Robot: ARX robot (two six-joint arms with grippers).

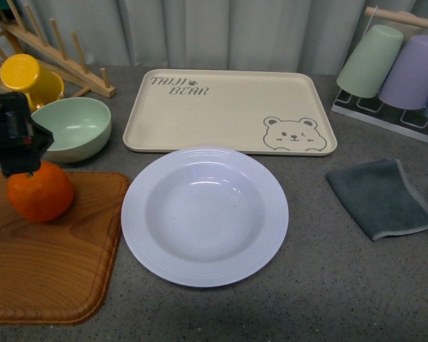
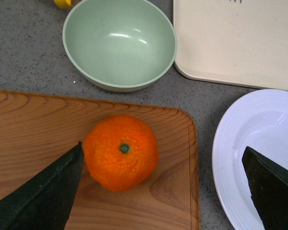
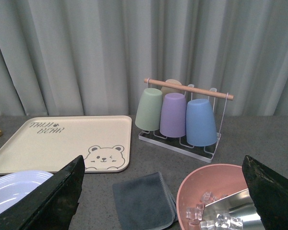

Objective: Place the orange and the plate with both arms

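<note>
The left gripper [image 2: 163, 147] hangs spread wide, its fingers still above and short of the orange [image 2: 121, 152], which sits on the wooden board [image 2: 29, 129]. The plate [image 2: 259, 129] lies on the worktop [image 1: 328, 285] next to the board. The right gripper [image 3: 163, 160] is spread wide too.

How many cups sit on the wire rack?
4: a pale green cup, a purple cup and a blue cup side by side, a beige cup mostly hidden behind them; more may be hidden.
</note>
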